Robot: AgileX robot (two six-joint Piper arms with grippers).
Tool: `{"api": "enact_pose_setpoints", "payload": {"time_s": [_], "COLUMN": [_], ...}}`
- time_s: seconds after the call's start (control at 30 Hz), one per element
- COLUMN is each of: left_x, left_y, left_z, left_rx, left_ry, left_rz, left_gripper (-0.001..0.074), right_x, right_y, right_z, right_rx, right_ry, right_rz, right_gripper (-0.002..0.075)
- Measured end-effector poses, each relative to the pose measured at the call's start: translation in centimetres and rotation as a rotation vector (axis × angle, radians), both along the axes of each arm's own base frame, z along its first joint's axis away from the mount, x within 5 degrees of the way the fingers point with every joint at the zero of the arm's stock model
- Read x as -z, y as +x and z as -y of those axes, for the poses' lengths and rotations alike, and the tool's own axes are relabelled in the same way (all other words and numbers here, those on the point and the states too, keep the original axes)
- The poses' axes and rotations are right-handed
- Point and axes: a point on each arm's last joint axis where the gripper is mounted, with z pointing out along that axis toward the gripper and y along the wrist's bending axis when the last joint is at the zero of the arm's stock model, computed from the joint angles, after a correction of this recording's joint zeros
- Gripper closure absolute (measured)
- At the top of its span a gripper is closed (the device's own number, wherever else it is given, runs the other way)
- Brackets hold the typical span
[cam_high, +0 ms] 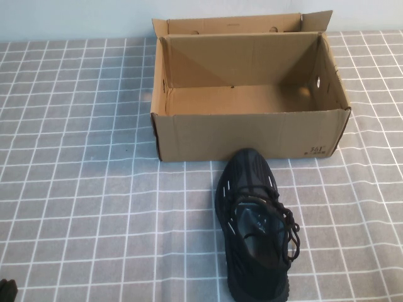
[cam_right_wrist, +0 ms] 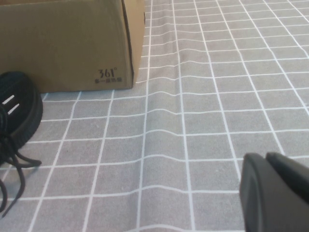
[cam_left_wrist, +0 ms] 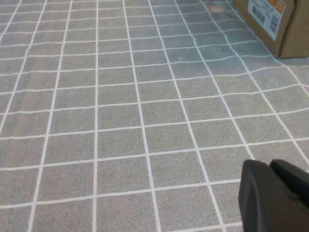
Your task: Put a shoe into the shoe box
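Black knit sneaker [cam_high: 255,228] sits toe-first against my open brown cardboard shoe box [cam_high: 252,135]. My left gripper [cam_left_wrist: 276,198] and right gripper [cam_right_wrist: 275,193] hover low over the checked cloth [cam_high: 82,189], both pinched closed, empty.

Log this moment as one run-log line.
shoe: on table, toe at shoe box front, outside | box: open | left gripper: shut, low over cloth | right gripper: shut, right of shoe
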Motion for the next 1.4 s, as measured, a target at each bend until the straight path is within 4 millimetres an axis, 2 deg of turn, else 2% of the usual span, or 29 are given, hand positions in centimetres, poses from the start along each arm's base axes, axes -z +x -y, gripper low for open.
{"api": "enact_pose_setpoints", "payload": {"time_s": [0.53,0.8,0.93,1.03,1.1,1.27,1.4], "left_x": [0.0,0.0,0.0,0.0,0.0,0.0,0.0], "left_y": [0.0,0.0,0.0,0.0,0.0,0.0,0.0], "left_z": [0.0,0.0,0.0,0.0,0.0,0.0,0.0], "left_rx": [0.000,0.000,0.000,0.000,0.000,0.000,0.000], "left_ry": [0.000,0.000,0.000,0.000,0.000,0.000,0.000], "left_rz": [0.000,0.000,0.000,0.000,0.000,0.000,0.000], "left_gripper": [0.0736,0.0736,0.0736,0.0736,0.0736,0.0736,0.0736], "right_x": [-0.3,-2.3,-2.6,-2.3,-3.0,-7.9,-10.3], "right_y": [0.1,0.3,0.3,0.2,0.0,0.4,2.2], "right_z": [0.0,0.2,0.4,-0.2,-0.9,-2.6,-3.4], "right_rx": [0.008,0.078,0.099,0.059,-0.002,-0.163,-0.271], "right_ry": [0.015,0.398,0.494,0.576,0.587,0.487,0.336], "right_rz": [0.032,0.217,0.242,0.166,0.100,-0.130,-0.372], "right_gripper": [0.0742,0.0742,0.0742,0.0742,0.0742,0.0742,0.0742]}}
